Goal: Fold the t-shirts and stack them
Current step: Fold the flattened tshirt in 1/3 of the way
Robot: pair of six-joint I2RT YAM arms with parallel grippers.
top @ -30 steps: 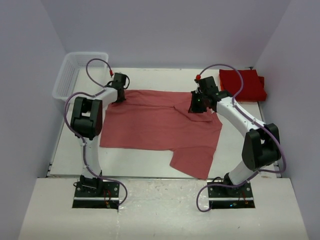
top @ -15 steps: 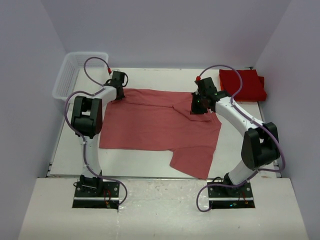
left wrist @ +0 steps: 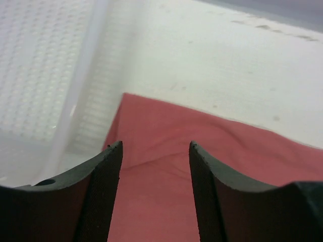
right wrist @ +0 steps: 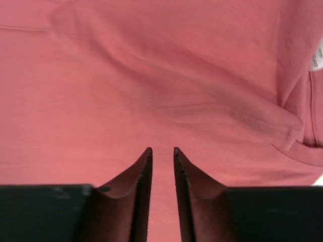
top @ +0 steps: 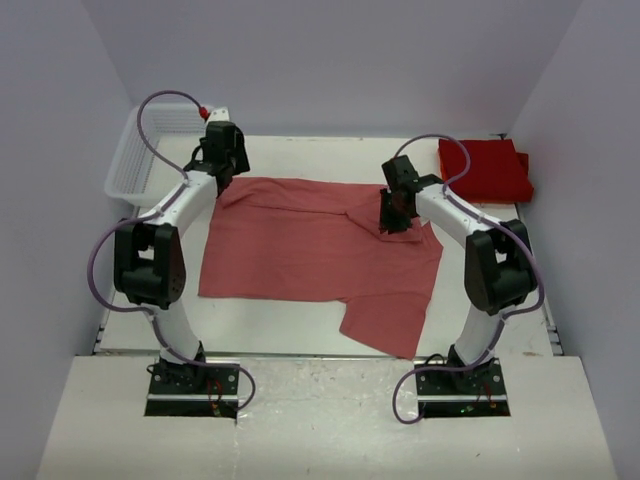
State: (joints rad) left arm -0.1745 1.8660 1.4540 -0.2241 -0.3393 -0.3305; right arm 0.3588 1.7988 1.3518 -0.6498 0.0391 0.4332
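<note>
Lying spread out across the middle of the white table (top: 300,155), the salmon-red t-shirt (top: 310,255) is mostly flat, with soft creases near its far edge. One flap of it reaches toward the table's near edge on the right side. At the far right corner of the table, well apart from the spread shirt, sits a stack of folded deep red t-shirts (top: 485,168), flat and squared. A white mesh basket (top: 135,160) stands at the far left corner.

The left gripper (left wrist: 155,146) hangs over the far left corner of the salmon-red shirt, just beside the basket. Its jaws stand well apart and nothing is between them. Through the gap the wrist camera shows the shirt's corner lying on the table, with a shallow crease running across it. The basket's mesh wall fills the left of that view.

The right gripper (right wrist: 162,150) is low over the far right part of the same shirt, where the cloth is rumpled. Its jaws are parted only by a narrow slit, and no fold of cloth shows pinched in it; the pink fabric seen through the slit lies beyond the fingertips. In the right wrist view a seam ridge runs across the cloth ahead of the fingers. A small white label (right wrist: 317,55) shows at the right edge.
</note>
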